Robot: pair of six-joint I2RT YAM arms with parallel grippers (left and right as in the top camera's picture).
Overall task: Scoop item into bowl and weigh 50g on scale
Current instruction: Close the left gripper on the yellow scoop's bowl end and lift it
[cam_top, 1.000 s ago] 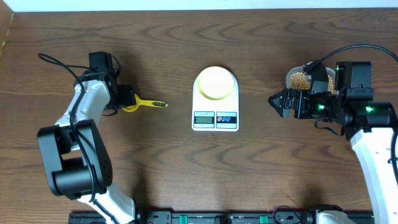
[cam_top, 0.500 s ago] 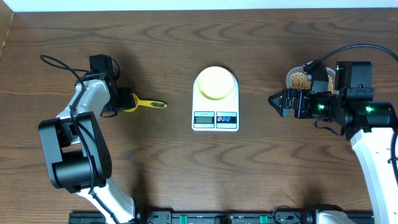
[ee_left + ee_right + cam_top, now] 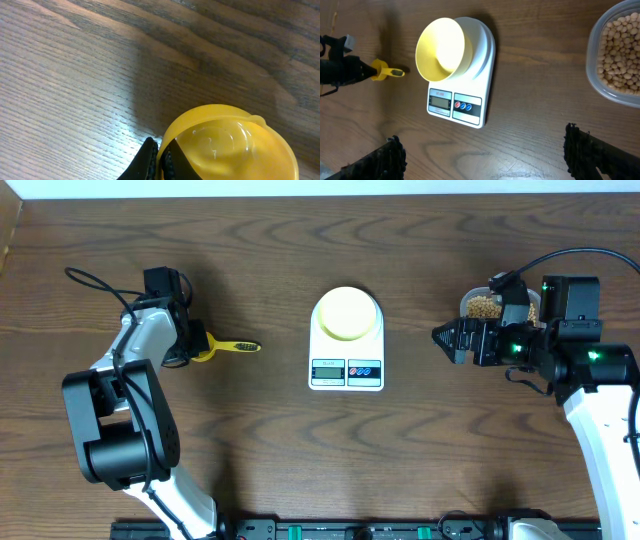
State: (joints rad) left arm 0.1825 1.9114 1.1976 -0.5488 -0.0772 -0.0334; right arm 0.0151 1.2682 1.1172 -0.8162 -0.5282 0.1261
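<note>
We watched the left gripper (image 3: 196,340) sitting right over the cup of the yellow measuring scoop (image 3: 230,145), whose handle stuck out on the table (image 3: 350,460) toward the scale (image 3: 475,87). In the left wrist view one dark fingertip (image 3: 148,159) pressed against the cup's rim. The other finger was on the other side of the rim, so we could tell that the jaws were clamped on it.

Over on the other side, the right gripper (image 3: 440,340) hovered with its fingers spread wide apart and nothing between them, pointing at the scale. The beans (image 3: 620,50) lay in a clear plastic tub (image 3: 596,75) just behind that gripper, partly hidden by the arm in the overhead view.

The pale yellow bowl (image 3: 441,49) stood on the scale's round platform, midway between the two arms and well apart from both. We saw no beans in it.

The scale carried a small LCD display (image 3: 439,103) and a panel with red and blue buttons (image 3: 464,106) (there was fine print around both, too small for us to read).

Nothing stood between the right gripper and the scale.
</note>
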